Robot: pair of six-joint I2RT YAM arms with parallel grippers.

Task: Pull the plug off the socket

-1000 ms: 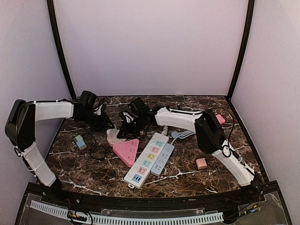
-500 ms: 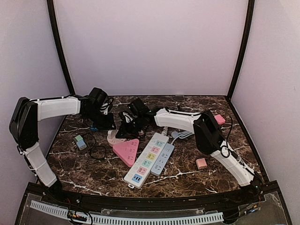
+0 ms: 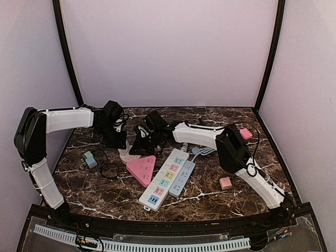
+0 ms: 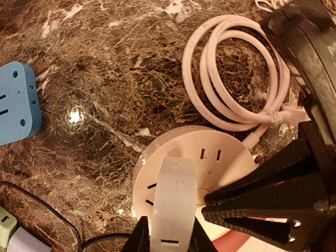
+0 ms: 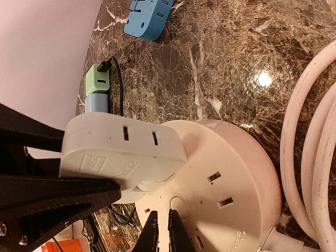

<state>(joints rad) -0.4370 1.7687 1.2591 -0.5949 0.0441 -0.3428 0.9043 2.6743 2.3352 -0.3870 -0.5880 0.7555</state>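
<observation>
Grips rounded white plastic plug (image 4: 173, 194) by flat sides in left end effector (image 4: 168, 239), seated in round white plastic socket (image 4: 220, 152) on table (image 4: 105, 79). Pins socket with near-closed, empty right end effector (image 5: 161, 231). Likely rigid, slick, tight-fitting.

— How were the arms set?

— The left arm (image 3: 65, 119) and the right arm (image 3: 202, 134) were each stretched forward from a raised elbow. The wrists were angled inward and downward, and the two tools were held close together.

— And the left gripper (image 4: 167, 239)?

— It was seen clamped on the plug (image 4: 173, 199), one finger (image 4: 140, 239) pressed against each flat side. The other tool was seen just to its right.

— The right gripper (image 5: 163, 231)?

— Its fingers were drawn almost together, with only a slit left at the tips. Nothing was seen held between them.
</observation>
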